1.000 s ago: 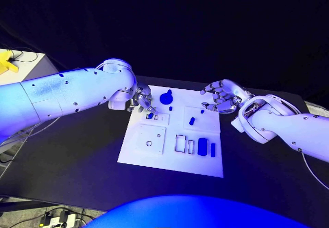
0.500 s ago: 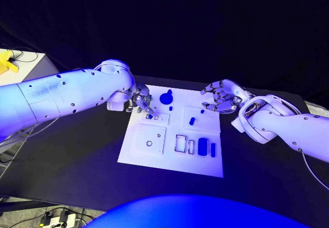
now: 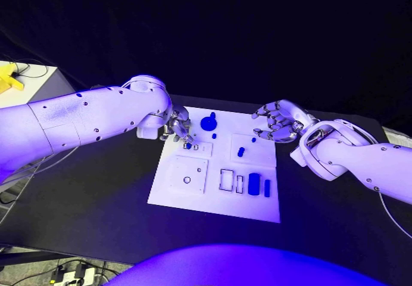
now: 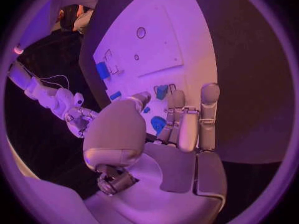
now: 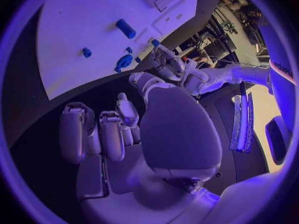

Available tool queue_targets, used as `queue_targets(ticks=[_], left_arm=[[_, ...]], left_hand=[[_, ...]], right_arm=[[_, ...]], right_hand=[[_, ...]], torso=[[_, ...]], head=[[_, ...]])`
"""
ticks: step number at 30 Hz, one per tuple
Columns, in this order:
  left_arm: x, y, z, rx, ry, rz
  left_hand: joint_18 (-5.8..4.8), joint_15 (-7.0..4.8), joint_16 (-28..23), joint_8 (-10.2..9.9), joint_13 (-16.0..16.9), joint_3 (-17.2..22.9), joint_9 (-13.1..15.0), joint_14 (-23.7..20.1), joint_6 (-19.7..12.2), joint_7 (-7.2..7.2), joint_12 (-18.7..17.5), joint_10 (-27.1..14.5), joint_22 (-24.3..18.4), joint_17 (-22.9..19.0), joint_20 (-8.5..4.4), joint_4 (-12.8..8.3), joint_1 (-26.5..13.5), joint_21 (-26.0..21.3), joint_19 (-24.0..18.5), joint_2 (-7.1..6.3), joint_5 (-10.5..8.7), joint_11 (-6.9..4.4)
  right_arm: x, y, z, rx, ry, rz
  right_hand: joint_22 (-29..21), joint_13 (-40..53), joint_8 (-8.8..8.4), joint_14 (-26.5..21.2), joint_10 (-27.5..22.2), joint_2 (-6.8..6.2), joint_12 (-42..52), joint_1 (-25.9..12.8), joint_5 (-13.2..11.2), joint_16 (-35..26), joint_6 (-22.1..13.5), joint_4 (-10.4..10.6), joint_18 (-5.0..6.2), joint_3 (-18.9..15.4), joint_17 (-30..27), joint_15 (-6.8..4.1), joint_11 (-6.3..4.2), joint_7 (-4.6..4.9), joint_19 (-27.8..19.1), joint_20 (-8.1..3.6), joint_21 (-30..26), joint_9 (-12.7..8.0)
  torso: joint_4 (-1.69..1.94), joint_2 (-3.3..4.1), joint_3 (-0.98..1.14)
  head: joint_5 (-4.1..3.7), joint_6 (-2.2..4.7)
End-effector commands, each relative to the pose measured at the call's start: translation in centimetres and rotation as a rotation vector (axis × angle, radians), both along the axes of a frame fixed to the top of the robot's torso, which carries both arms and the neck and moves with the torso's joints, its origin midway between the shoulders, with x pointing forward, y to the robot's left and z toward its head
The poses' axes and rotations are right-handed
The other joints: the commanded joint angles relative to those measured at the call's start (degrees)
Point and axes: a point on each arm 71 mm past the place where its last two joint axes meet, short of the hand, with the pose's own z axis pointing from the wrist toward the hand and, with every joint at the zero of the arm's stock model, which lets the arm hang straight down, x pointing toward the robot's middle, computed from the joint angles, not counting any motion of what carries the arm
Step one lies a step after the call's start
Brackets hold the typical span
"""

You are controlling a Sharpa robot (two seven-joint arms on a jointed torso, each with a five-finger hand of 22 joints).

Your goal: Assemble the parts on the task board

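Observation:
The white task board [image 3: 215, 199] lies in the middle of the black table. My left hand [image 3: 178, 129] reaches over its far left corner. Thumb and finger pinch a small blue part [image 3: 187, 145], also seen in the left wrist view [image 4: 161, 91], beside a small rectangular slot [image 4: 171, 88]. My right hand [image 3: 276, 123] hovers at the board's far right edge, fingers half curled and apart, holding nothing. A large round blue part [image 3: 208, 123] stands between the hands. Several small blue parts lie on the board, among them a peg [image 3: 240, 152] and a bar [image 3: 267, 187].
A square recess with a round hole [image 3: 187, 179] sits on the board's left side, and rectangular slots [image 3: 225, 179] lie near its middle. Black table [image 3: 103, 196] surrounds the board. The left arm [image 3: 77, 122] spans the table's left side.
The left hand has shifted very slightly over the board's far left corner with the small blue part. The right hand has stayed in place.

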Motion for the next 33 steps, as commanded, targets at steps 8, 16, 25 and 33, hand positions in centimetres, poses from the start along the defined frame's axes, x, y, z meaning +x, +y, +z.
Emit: queue_targets(ticks=[8,16,25,33], left_arm=[[-0.1,-0.5,-0.7,0.012,0.041,-0.016],[-0.2,-0.7,-1.2,0.026,0.066,-0.026],[-0.3,-0.7,-1.4,0.026,0.065,-0.023],[-0.3,-0.7,-1.3,0.024,0.059,-0.02]], left_hand=[[-0.78,-0.58,0.29,0.54,-0.13,1.11,0.41,0.3,0.78,1.43,0.45,0.2,0.28,0.22,-0.22,0.1,-0.32,0.35,0.33,-0.24,-0.1,-0.57],[-0.82,-0.65,0.31,0.7,-0.15,1.49,0.58,0.33,1.01,1.34,0.54,0.34,0.45,0.24,-0.29,0.1,-0.53,0.48,0.45,-0.33,-0.11,-0.65],[-0.89,-1.14,0.41,1.82,-0.36,5.06,1.89,0.51,2.15,0.76,0.78,0.79,0.79,0.31,-0.75,0.09,-0.44,0.84,0.76,-0.3,-0.08,-1.28],[-1.02,-2.25,0.5,4.71,-0.82,16.73,5.96,0.79,3.18,-0.55,0.9,1.58,1.17,0.38,-1.74,-0.11,-0.41,1.26,1.29,-1.94,-0.35,-2.44]], right_arm=[[-0.1,0.2,0.0,0.0,-0.003,0.012],[-0.1,0.2,0.0,0.0,-0.002,0.013],[-0.1,0.2,0.0,0.0,-0.001,0.013],[-0.1,0.2,-0.1,-0.001,0.0,0.013]], right_hand=[[6.3,-0.06,-0.23,3.98,-0.29,0.07,-0.1,-0.52,0.24,-0.28,-0.36,0.1,0.9,0.35,8.91,0.3,-0.05,-0.03,0.72,0.58,-0.37,-0.07],[6.31,-0.02,-0.23,3.98,-0.26,0.09,-0.06,-0.51,0.39,-0.28,-0.35,0.08,0.9,0.39,8.91,0.3,-0.05,-0.03,0.72,0.58,-0.35,-0.08],[6.3,-0.04,-0.24,3.98,-0.27,0.1,-0.06,-0.54,0.53,-0.28,-0.32,0.06,0.9,0.42,8.91,0.31,-0.05,-0.02,0.72,0.59,-0.37,-0.08],[6.3,-0.04,-0.24,3.98,-0.27,0.1,-0.06,-0.54,0.53,-0.28,-0.32,0.06,0.9,0.42,8.91,0.31,-0.05,-0.02,0.72,0.59,-0.37,-0.08]], torso=[[0.01,0.03,-0.02],[0.03,0.01,-0.03],[0.06,-0.07,0.02],[0.04,-0.01,-0.01]], head=[[-0.18,0.0],[-0.35,0.0],[-0.43,0.0],[-0.51,0.0]])
